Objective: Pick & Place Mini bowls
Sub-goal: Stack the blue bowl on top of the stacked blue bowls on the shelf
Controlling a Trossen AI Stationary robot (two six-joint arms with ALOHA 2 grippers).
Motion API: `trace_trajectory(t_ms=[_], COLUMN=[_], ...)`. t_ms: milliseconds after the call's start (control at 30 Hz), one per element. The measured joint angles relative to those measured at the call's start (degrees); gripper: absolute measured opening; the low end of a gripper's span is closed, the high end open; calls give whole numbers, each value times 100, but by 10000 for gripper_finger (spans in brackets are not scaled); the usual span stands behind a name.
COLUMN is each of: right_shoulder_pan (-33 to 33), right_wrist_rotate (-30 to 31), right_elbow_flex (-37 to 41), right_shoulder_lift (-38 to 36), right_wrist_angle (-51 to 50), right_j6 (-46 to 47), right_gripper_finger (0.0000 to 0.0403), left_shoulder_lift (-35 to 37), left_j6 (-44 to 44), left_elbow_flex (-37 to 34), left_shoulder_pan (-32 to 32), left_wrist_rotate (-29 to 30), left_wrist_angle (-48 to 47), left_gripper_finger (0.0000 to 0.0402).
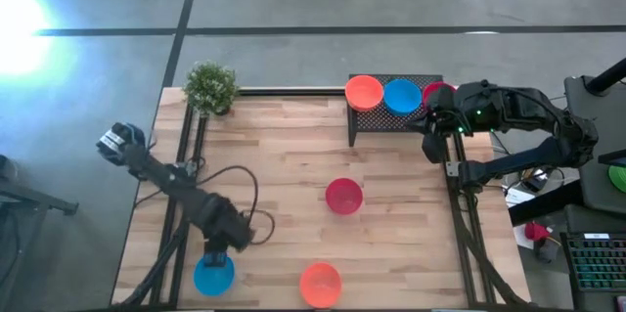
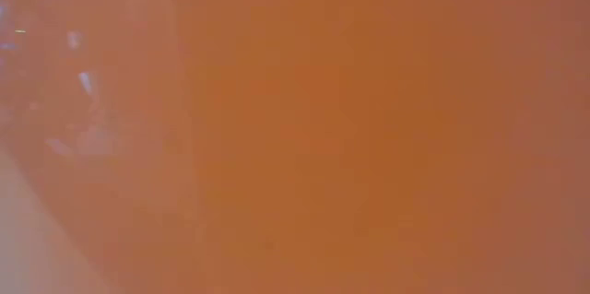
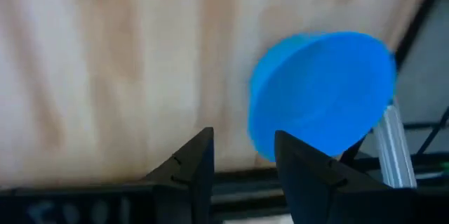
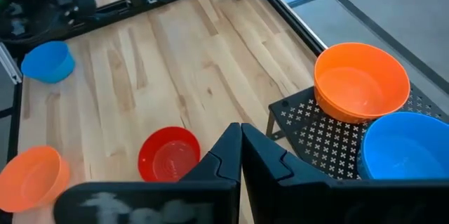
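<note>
My left gripper [image 1: 217, 245] [image 3: 242, 150] is open at the table's near left corner, by a blue bowl [image 1: 213, 276] [image 3: 323, 90] that lies at the table's edge. My right gripper [image 1: 435, 116] [image 4: 238, 147] is shut and empty, hovering by the black mesh rack [image 1: 377, 121] [image 4: 309, 129]. An orange bowl [image 1: 364, 91] [image 4: 361, 80], a blue bowl [image 1: 402, 95] [image 4: 407, 147] and a partly hidden red bowl [image 1: 437, 88] sit on the rack. A red bowl [image 1: 343, 196] [image 4: 168, 155] and an orange bowl [image 1: 320, 284] [image 4: 28, 178] rest on the table. My left gripper has nothing between its fingers. One finger shows close to the blue bowl, and I cannot tell whether they touch. The bowl rests on the table by the frame rail.
A small green potted plant [image 1: 210, 87] stands at the far left corner. The low view is filled by an orange surface [image 2: 295, 128] close before the camera. Black frame rails [image 1: 460, 214] run along the table's sides. Bare wood lies between the rack and the near bowls.
</note>
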State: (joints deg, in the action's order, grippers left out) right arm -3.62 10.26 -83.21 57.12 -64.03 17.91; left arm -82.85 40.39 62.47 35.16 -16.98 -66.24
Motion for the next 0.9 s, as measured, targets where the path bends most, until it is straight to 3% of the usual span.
trace_trajectory(t_ms=[200,467,767,900], right_shoulder_pan=[0,0,0,0], right_wrist_rotate=[0,8,13,15], right_elbow_flex=[0,1,1,1], right_shoulder_lift=[1,5,10,11], right_wrist_angle=[-1,0,0,1], right_j6=[2,3,6,7], right_gripper_finger=[8,8,8,8], left_shoulder_lift=[0,6,7,4], left_j6=[-328,-293,-26,46], left_elbow_flex=[-486,-743,-1320,-1549], left_shoulder_pan=[477,588,693,691], left_wrist_rotate=[3,270,269,294], left_wrist_angle=[1234,1443,2756,2923], left_gripper_finger=[142,142,142,142])
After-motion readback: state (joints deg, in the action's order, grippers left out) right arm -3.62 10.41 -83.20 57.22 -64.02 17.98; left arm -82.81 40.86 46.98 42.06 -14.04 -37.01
